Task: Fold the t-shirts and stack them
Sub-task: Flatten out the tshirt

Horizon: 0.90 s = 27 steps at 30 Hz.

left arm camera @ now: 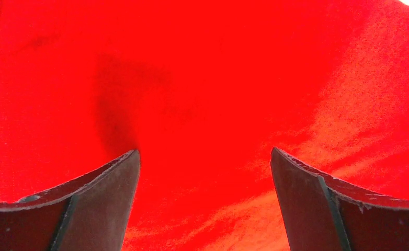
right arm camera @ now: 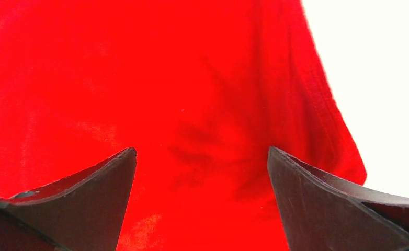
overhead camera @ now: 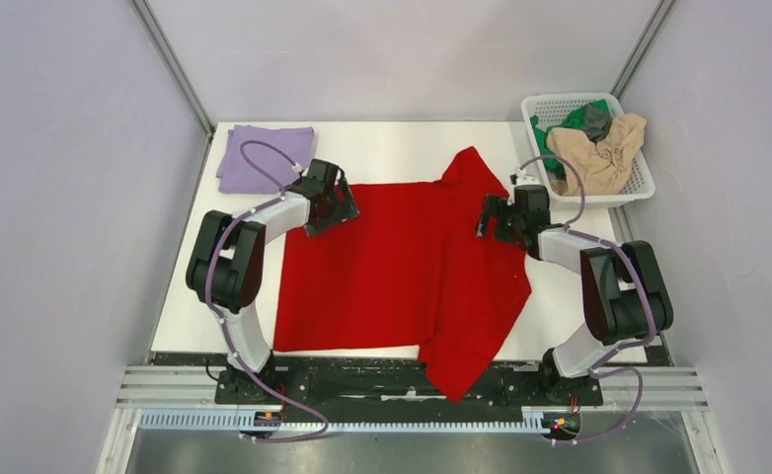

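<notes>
A bright red t-shirt (overhead camera: 402,272) lies spread over the middle of the white table, one corner hanging over the near edge. A folded lavender t-shirt (overhead camera: 264,156) rests at the far left corner. My left gripper (overhead camera: 335,210) hovers over the red shirt's upper left part, jaws wide open; red cloth (left arm camera: 207,104) fills the space between its fingers (left arm camera: 108,198). Over the shirt's upper right part my right gripper (overhead camera: 492,219) also stands open, nothing between its fingers (right arm camera: 307,198), with red cloth (right arm camera: 192,104) below.
A white mesh basket (overhead camera: 635,193) at the far right corner holds beige (overhead camera: 599,153), green (overhead camera: 587,111) and dark grey (overhead camera: 595,122) shirts. Bare white table (overhead camera: 392,148) shows beyond the red shirt. Grey walls close in both sides.
</notes>
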Motion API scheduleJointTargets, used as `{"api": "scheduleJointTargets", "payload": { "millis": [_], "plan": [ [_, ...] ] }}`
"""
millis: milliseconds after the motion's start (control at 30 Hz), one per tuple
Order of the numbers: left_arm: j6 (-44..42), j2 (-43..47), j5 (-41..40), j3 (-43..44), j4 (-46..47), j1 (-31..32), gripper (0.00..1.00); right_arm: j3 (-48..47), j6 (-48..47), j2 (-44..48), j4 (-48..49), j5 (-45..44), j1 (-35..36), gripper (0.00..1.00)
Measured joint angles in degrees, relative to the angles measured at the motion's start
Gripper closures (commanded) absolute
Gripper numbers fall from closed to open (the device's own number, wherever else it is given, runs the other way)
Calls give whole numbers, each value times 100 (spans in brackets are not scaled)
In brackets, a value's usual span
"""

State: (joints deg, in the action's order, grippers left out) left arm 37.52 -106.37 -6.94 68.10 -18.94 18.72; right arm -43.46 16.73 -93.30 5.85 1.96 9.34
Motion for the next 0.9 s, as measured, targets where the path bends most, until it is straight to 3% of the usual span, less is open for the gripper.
{"api": "scheduleJointTargets", "payload": {
  "millis": [267,500,667,900],
  "plan": [
    [0,26,-42,-98,120,0,0,282,15,387,-232,-282,-608,2],
    [-26,59,-46,-87,85,0,0,-732,-361,262,-573,-4,-155,2],
    [-50,365,-63,-105,20,0,0,-2002,-457,-463,-352,160,409,2],
    [-107,817,-149,-354,33,0,0,-3005,-420,-1867,-361,402,640,2]
  ]
}}
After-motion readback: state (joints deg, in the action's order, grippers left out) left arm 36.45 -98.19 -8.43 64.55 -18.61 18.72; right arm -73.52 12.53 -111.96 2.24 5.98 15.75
